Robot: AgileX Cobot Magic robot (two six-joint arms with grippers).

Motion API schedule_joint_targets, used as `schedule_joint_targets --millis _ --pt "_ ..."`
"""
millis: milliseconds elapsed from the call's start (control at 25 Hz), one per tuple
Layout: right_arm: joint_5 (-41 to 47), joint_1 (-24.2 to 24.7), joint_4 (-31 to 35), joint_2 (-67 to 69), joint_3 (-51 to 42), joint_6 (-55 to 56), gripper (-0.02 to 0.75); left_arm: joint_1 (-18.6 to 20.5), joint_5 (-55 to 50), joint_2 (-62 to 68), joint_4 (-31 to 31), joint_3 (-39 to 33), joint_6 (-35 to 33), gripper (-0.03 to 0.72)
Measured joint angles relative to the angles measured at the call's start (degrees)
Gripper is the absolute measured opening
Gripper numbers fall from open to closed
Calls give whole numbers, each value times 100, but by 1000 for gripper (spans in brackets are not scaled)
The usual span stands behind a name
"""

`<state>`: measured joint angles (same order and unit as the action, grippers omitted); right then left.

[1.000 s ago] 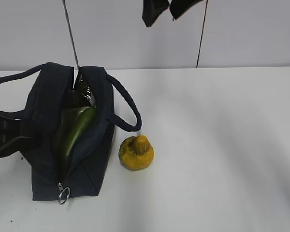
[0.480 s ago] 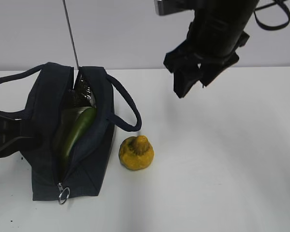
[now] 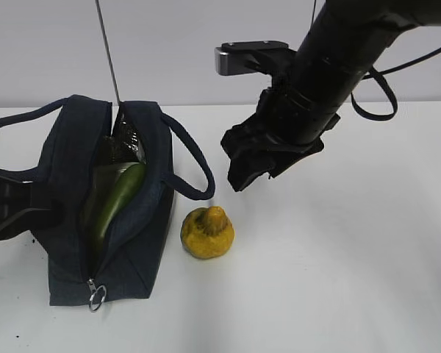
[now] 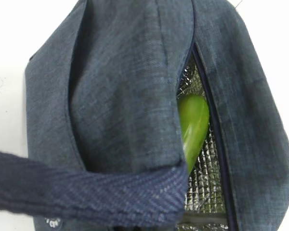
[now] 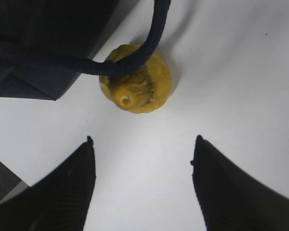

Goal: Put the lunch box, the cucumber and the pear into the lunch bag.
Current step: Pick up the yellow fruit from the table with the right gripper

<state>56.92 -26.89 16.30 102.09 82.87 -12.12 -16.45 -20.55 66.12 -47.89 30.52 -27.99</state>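
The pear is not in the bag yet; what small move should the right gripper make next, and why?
Probably lower the right gripper over the pear: its jaws are open and empty above the pear, which sits on the table beside the lunch bag.

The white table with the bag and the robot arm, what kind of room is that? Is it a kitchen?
Probably not a kitchen; it looks like a robot test lab. The white table is bare, the wall behind is plain, and a black robot arm hangs over a pear beside a lunch bag.
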Motion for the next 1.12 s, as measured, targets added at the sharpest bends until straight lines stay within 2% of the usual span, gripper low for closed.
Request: schedule_joint_targets --millis 200,480,680,1120 --pt "-90 0 211 350 0 -81 492 0 0 0 0 0 0 -15" --pt "-417 0 1057 898 0 -836 492 0 -2 0 0 0 0 -15" --pt "-716 0 1120 1101 0 -875 492 0 -2 0 0 0 0 -15" --pt "-784 0 1248 1495 194 -888 482 0 -7 0 0 0 0 -15"
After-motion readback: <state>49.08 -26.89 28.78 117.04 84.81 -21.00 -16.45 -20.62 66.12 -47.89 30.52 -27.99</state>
